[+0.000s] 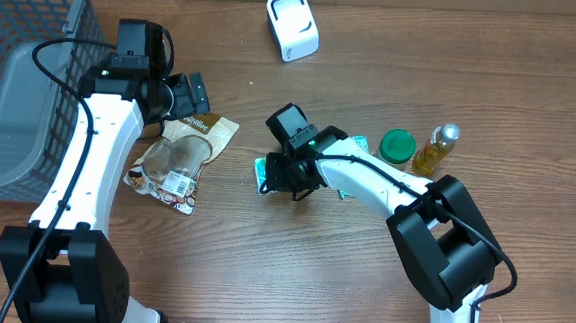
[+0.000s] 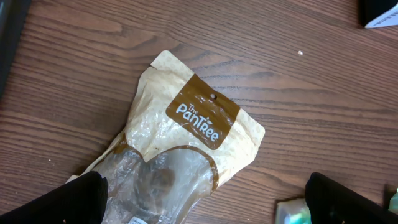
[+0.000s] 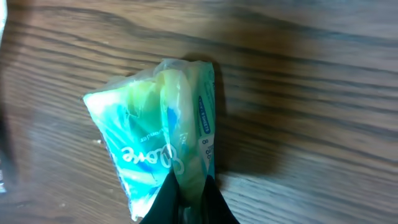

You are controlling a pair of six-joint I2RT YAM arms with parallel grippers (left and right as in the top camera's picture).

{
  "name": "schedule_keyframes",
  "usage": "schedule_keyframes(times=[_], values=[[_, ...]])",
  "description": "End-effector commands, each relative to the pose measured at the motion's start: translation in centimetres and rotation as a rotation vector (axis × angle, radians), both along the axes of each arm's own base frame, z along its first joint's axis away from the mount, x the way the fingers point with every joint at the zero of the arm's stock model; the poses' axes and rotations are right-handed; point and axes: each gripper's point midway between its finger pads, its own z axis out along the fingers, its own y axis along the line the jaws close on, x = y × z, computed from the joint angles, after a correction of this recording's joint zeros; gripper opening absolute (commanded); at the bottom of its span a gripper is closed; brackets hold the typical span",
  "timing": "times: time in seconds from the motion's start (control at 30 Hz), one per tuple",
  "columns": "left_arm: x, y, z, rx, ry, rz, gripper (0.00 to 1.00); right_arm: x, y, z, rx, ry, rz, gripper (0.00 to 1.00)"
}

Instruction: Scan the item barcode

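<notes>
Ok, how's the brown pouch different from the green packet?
The pouch is tan and brown with a clear window; the packet is teal and green all over. The pouch lies flat and free under the open left gripper; the packet is pinched at one end by the shut right gripper. Both are soft printed packs over the wooden table.

Paper pouch (image 2: 180, 149): brown label reading "The PanTree"; green-and-blue packet (image 3: 149, 124): inverted script "Love", with a numeral "8" beside its blue side strip. Finer print is illegible.
</notes>
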Motion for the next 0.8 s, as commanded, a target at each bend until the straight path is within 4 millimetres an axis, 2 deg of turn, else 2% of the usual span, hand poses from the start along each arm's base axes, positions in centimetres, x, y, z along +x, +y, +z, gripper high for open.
schedule_keyframes(times=[0.0,0.13,0.3,0.6,0.77], values=[[0.0,0.2,-0.5,0.005,0.012,0.001,1.0,3.1,-2.9,3.7,-0.167,-0.205,-0.057,0.04],[0.0,0.2,-0.5,0.005,0.012,0.001,1.0,4.1,-5.6,6.7,-0.324,-0.353,-0.077,0.04],[0.0,0.2,-0.5,0.005,0.012,0.001,1.0,3.1,-7.7,6.6,-0.499,-0.388,-0.06,0.04],[0.0,0.2,-0.5,0.005,0.012,0.001,1.0,2.1,-7.7,5.8,-0.786,-0.536,0.038,0.04],[0.0,0.2,-0.5,0.005,0.012,0.001,1.0,1.6,-7.2,5.3,-0.861,-0.579,0.086,0.04]])
